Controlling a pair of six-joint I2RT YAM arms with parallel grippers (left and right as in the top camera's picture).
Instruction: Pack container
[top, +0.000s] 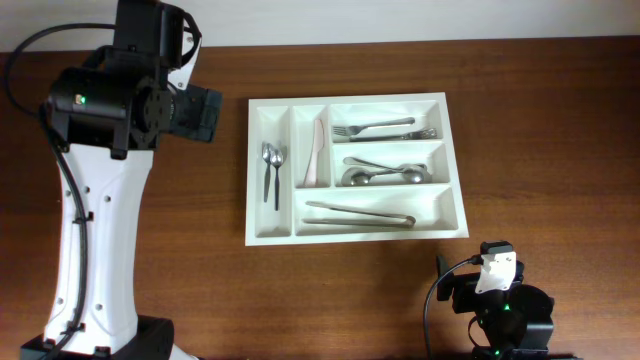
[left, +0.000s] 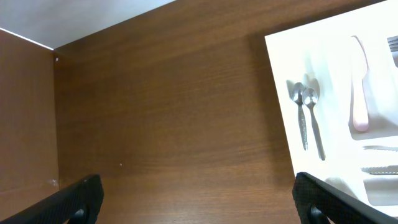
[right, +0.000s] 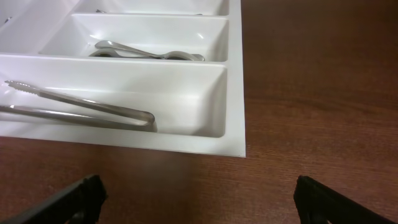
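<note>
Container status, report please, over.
Left claw open, empty. Right claw open, empty, near tray corner. Container holds teaspoons, knife, forks, spoons, tongs. Nothing in the way.

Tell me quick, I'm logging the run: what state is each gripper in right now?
Left gripper: open, holding nothing.
Right gripper: open, holding nothing.

Open table (top: 560, 130) runs all around the container (top: 350, 237). The tall left arm (top: 95, 210) blocks the left side, and the right arm (top: 505, 310) sits low at the near right.
</note>
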